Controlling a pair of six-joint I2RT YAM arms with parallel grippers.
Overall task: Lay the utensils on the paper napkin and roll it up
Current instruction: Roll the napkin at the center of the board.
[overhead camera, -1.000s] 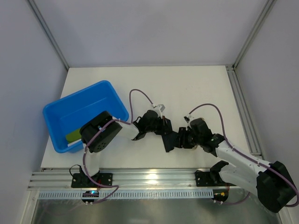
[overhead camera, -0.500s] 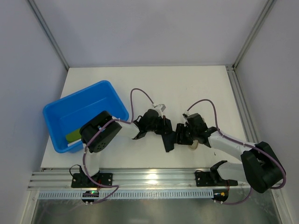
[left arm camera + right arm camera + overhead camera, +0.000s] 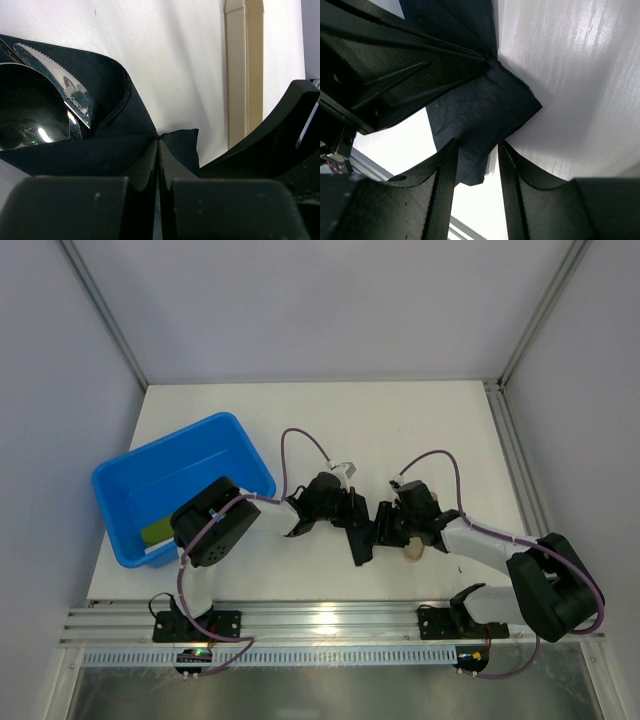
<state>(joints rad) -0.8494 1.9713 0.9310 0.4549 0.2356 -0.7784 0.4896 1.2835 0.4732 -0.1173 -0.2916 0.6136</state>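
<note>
The black paper napkin (image 3: 120,150) is folded over the utensils. A serrated knife (image 3: 55,75) and a spoon bowl (image 3: 27,115) poke out of its open end. My left gripper (image 3: 158,141) is shut on the napkin's folded edge. From the other side, my right gripper (image 3: 476,145) is open, and its fingers (image 3: 445,170) straddle a loose napkin (image 3: 480,110) corner under the left gripper's black body (image 3: 395,55). From above, both grippers, left (image 3: 352,518) and right (image 3: 383,532), meet over the napkin (image 3: 360,548) at the table's near middle.
A beige tray (image 3: 412,551) lies just right of the napkin, beside my right wrist, and also shows in the left wrist view (image 3: 244,70). A blue tub (image 3: 165,440) holding a yellow-green item (image 3: 158,532) stands at the left. The metal rail (image 3: 320,620) runs along the near edge.
My right arm has swung its elbow inward while its gripper stayed at the napkin. The beige tray has come further into view. The left arm barely moved.
</note>
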